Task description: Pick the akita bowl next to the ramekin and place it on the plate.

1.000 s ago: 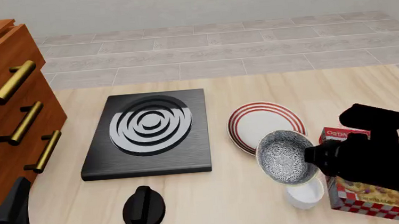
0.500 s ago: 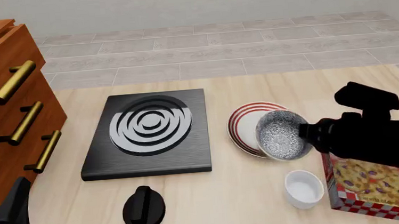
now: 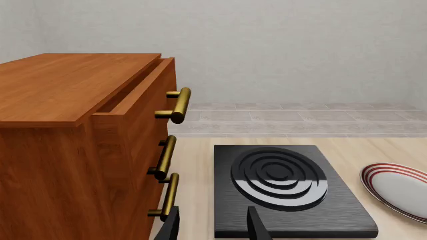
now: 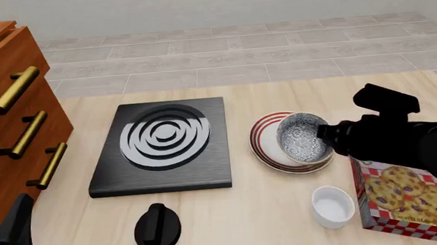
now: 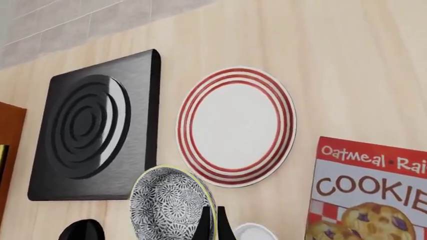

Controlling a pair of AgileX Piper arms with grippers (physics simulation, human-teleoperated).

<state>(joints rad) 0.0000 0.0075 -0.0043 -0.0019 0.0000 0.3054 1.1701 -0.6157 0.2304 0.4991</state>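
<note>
Working from left to right, we recorded the left gripper (image 3: 212,226) parked at the near left corner beside the wooden drawer cabinet (image 4: 3,110), its fingers spread with nothing between them, well apart from every dish. Next came the black stove burner plate (image 4: 162,145) and, nearer us, its black knob (image 4: 157,227); neither bore on the task.

Right of the burner lay the plate (image 4: 264,137), flat on the table. We found the akita bowl (image 4: 301,138) held above the plate's right half, tilted on edge so that its mouth faced left. The right gripper (image 5: 211,223) had its fingers closed on the bowl's right rim, as the right wrist view confirmed. The ramekin (image 4: 333,206) stood alone on the near side, just left of the cookie box (image 4: 400,199).

The governing relation, in our judgement: the bowl hung over the plate but off-centre to the right and not level, so the coming move called for a slight leftward shift, levelling, then lowering. The right arm alone was placed to do it.
</note>
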